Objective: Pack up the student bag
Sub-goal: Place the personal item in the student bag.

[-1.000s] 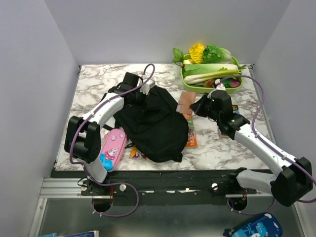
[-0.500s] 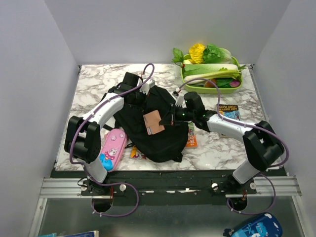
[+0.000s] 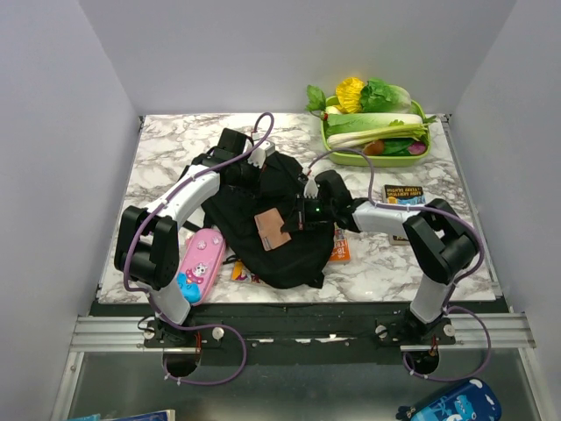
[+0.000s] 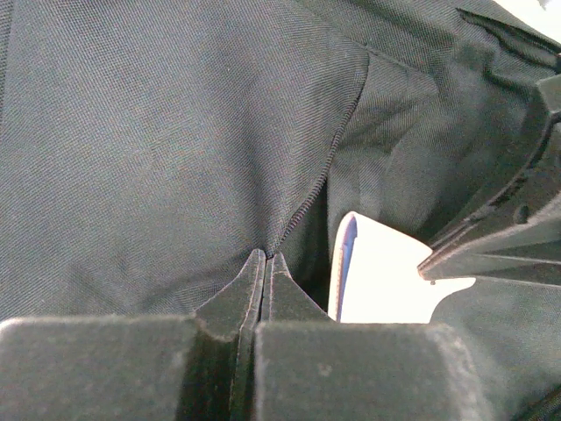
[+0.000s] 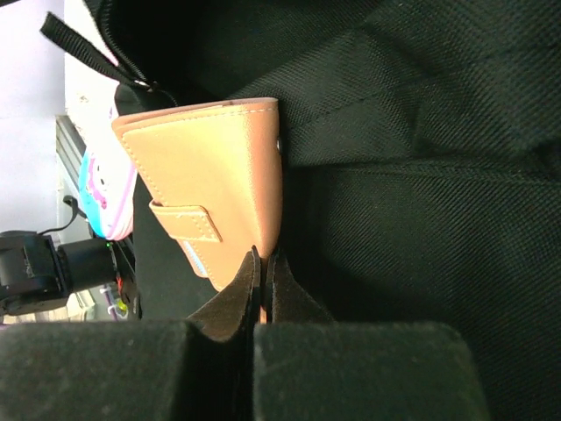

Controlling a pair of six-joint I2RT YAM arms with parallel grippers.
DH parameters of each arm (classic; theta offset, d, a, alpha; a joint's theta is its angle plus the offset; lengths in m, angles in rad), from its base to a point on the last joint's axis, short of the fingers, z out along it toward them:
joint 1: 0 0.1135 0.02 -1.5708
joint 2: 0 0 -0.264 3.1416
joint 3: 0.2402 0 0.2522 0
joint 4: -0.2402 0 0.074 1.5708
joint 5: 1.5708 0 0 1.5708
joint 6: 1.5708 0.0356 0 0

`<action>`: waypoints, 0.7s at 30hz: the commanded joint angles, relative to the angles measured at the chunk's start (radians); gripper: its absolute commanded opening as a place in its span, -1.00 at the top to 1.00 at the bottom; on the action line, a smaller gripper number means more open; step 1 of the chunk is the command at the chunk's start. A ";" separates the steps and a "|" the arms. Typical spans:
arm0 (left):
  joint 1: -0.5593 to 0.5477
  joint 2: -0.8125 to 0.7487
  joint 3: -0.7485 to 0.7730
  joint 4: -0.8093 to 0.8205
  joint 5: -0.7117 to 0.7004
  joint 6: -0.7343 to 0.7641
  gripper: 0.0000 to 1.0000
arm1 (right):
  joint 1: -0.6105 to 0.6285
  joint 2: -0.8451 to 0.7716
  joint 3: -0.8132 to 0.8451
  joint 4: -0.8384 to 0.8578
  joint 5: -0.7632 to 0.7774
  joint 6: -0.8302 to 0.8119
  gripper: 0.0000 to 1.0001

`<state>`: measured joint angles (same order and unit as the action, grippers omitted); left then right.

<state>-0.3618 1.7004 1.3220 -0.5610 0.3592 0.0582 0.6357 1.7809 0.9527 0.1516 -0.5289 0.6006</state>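
Observation:
The student bag [image 3: 285,246] is a large black backpack lying in the middle of the table. My left gripper [image 3: 257,161] is at its far edge, shut on a fold of bag fabric [image 4: 158,132] beside the zipper; its fingertips [image 4: 266,260] meet there. My right gripper [image 3: 296,217] is shut on the edge of a tan leather notebook [image 3: 273,230] with a strap and holds it over the bag's middle. In the right wrist view the notebook [image 5: 219,175] stands on edge against the black fabric [image 5: 421,175] between the closed fingers [image 5: 266,260]. It shows pale in the left wrist view [image 4: 386,281].
A pink pencil case [image 3: 200,263] lies left of the bag near the front edge. An orange packet [image 3: 340,242] and a dark book [image 3: 405,195] lie right of the bag. A green tray [image 3: 419,160] of vegetables stands at the back right.
My right arm has swung left, carrying the tan notebook from the table's right part to over the bag's middle. The left arm has not moved.

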 commanded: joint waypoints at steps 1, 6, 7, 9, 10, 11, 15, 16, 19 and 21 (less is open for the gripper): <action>0.003 -0.015 0.000 -0.005 0.060 -0.001 1.00 | -0.002 0.055 0.058 -0.087 0.110 -0.012 0.99; 0.003 -0.022 -0.010 -0.020 0.093 0.029 1.00 | -0.045 0.100 0.156 -0.187 0.104 0.008 0.99; 0.003 -0.021 -0.017 -0.025 0.099 0.035 1.00 | -0.051 0.104 0.173 -0.201 0.095 0.008 0.99; 0.003 -0.022 -0.021 -0.030 0.107 0.051 1.00 | -0.060 0.124 0.231 -0.257 0.102 -0.002 0.99; 0.001 -0.021 -0.023 -0.037 0.106 0.054 1.00 | -0.062 0.132 0.256 -0.279 0.115 -0.005 0.99; 0.003 -0.019 -0.024 -0.039 0.109 0.057 1.00 | -0.064 0.141 0.279 -0.334 0.116 -0.012 0.99; 0.003 -0.016 -0.021 -0.048 0.116 0.055 1.00 | -0.064 0.155 0.327 -0.368 0.133 -0.024 0.99; 0.001 -0.018 -0.023 -0.048 0.118 0.054 1.00 | -0.064 0.144 0.324 -0.360 0.141 -0.015 0.99; 0.003 -0.016 -0.021 -0.050 0.119 0.052 1.00 | -0.062 0.132 0.314 -0.313 0.184 0.022 0.99; 0.001 -0.012 -0.020 -0.051 0.123 0.054 1.00 | -0.054 0.107 0.302 -0.232 0.210 0.066 0.99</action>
<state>-0.3592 1.7004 1.3128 -0.5690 0.4118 0.1081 0.5804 1.9167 1.2591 -0.1390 -0.4213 0.6079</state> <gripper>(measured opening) 0.009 0.024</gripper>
